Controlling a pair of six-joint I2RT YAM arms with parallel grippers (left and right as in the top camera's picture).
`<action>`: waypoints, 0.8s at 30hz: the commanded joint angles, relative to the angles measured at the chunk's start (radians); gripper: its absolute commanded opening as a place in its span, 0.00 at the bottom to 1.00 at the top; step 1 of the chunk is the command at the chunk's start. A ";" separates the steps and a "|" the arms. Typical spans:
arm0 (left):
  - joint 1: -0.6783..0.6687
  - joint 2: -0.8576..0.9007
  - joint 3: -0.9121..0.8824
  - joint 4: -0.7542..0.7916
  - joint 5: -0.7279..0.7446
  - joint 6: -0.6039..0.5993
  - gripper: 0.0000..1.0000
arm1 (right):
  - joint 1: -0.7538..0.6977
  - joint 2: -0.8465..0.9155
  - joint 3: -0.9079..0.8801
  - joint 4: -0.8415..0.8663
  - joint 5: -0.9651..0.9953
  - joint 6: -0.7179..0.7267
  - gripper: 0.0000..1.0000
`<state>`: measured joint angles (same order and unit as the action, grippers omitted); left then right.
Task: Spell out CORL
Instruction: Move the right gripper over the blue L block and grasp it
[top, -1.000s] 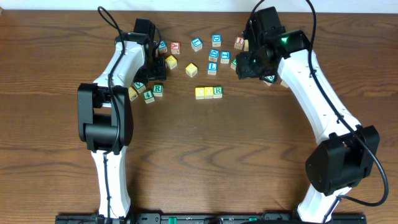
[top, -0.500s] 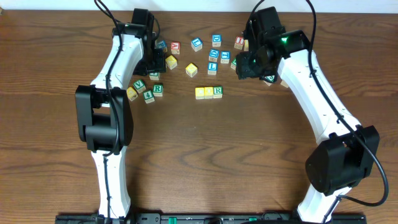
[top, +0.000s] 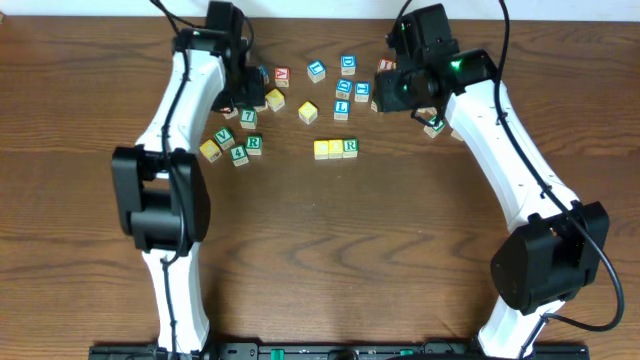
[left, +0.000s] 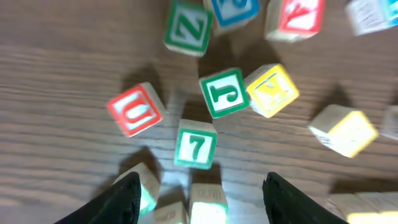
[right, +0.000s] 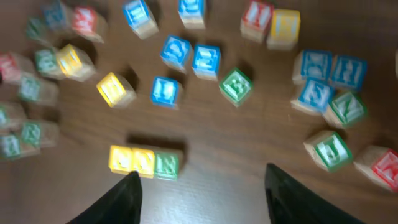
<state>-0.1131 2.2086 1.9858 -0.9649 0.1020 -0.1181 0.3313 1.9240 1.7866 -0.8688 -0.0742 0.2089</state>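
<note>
Block row (top: 335, 148), two yellow and a green R touching side by side, lies mid-surface, well apart from both hands. Left hand (left: 199, 202) hovers with its fingers partly open, gripping nothing. Just beyond its fingertips sits the green 7 block (left: 195, 144), then the green J block (left: 225, 93), with the red U block (left: 135, 111) to one side and a yellow block (left: 272, 91) just beside the J. Right hand (right: 199, 199) is likewise partly open and empty above the wooden surface (top: 330, 250), near the blue L block (top: 342, 107).
</note>
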 joint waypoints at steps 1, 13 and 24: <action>0.031 -0.131 0.026 -0.009 -0.006 0.020 0.63 | 0.013 0.039 0.017 0.051 -0.018 0.035 0.61; 0.053 -0.228 0.026 -0.035 -0.041 -0.010 0.63 | 0.082 0.282 0.164 0.214 0.010 0.110 0.65; 0.084 -0.228 0.026 -0.070 -0.140 -0.060 0.63 | 0.143 0.395 0.163 0.227 0.189 0.216 0.64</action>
<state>-0.0460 1.9770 1.9980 -1.0267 -0.0071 -0.1593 0.4652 2.2852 1.9293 -0.6418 0.0319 0.3695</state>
